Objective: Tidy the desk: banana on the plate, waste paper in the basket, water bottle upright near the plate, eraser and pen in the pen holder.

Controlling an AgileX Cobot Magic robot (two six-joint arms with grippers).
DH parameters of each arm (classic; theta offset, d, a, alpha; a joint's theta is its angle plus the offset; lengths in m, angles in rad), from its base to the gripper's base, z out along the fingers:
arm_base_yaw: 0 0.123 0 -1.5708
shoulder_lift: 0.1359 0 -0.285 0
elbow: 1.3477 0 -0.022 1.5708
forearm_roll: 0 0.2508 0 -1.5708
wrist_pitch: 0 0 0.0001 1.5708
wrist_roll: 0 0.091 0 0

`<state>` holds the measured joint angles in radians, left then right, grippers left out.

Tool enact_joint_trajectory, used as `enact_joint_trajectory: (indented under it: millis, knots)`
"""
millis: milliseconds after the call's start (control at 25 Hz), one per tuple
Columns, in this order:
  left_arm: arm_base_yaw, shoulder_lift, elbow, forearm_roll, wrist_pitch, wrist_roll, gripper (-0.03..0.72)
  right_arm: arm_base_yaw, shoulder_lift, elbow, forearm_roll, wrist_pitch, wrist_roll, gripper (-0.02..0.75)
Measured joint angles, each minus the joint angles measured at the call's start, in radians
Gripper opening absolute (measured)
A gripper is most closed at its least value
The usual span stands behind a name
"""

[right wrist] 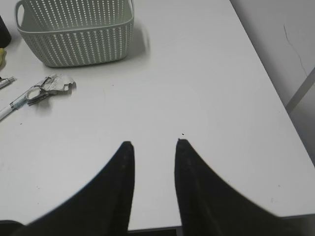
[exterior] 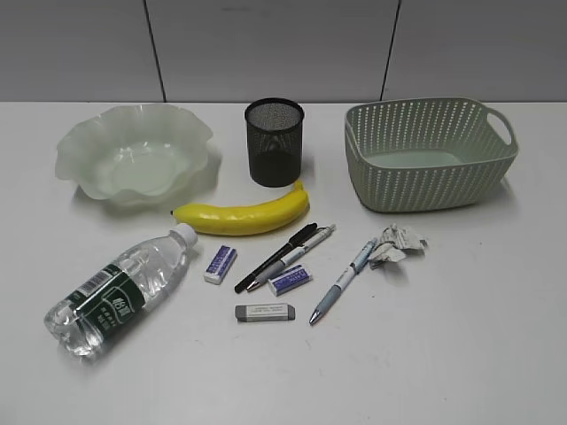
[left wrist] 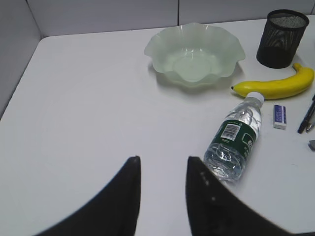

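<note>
your water bottle (exterior: 112, 296) lies on its side at the desk's (exterior: 478, 354) front left, full, so heavy, slick and prone to roll; take it mid-label. the banana (exterior: 243, 213) sits before the pen holder (exterior: 274, 142), soft-skinned; grip its middle gently. the waste paper (exterior: 397, 244) (featherlight, crushable) lies below the basket (exterior: 430, 152); pinch anywhere. left gripper (left wrist: 163, 169) and right gripper (right wrist: 152, 150) both hang parted, empty.

Desk (exterior: 496, 336): plain white. Plate (exterior: 84, 146): translucent pale green. Basket (exterior: 425, 181): sage green, perforated. Pen holder (exterior: 275, 146): black mesh. Banana (exterior: 244, 215): yellow. Water bottle (exterior: 120, 292): clear, dark green label.
</note>
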<state>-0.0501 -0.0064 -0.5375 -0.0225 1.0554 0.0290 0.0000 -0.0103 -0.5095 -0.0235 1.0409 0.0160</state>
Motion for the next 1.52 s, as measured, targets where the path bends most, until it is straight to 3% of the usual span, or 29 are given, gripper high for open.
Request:
enact_joint_trajectory:
  millis: [1520]
  knots:
    - [0.0, 0.0, 0.0, 0.0, 0.0, 0.0, 0.237, 0.0, 0.0, 0.0, 0.0, 0.0, 0.0, 0.239]
